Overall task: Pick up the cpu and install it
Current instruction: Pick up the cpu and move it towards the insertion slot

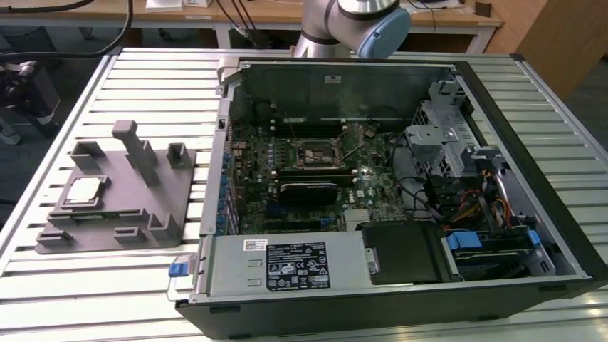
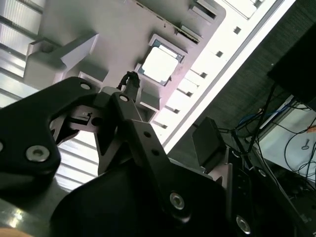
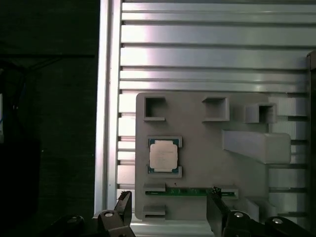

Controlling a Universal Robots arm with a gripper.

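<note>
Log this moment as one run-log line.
cpu: flat in grey tray, not picked | jaws: open, empty, clear of cpu | install: not done

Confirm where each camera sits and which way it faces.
Exterior view: off the arm, looking down on the slatted table, open computer case and grey tray; the arm shows beyond the case.
First wrist view: on the arm, facing straight down at the tray and cpu; the open claw shows.
Second wrist view: on the arm, slanting past the claw's linkage toward the tray.
Shared: tray and cpu in all three.
</note>
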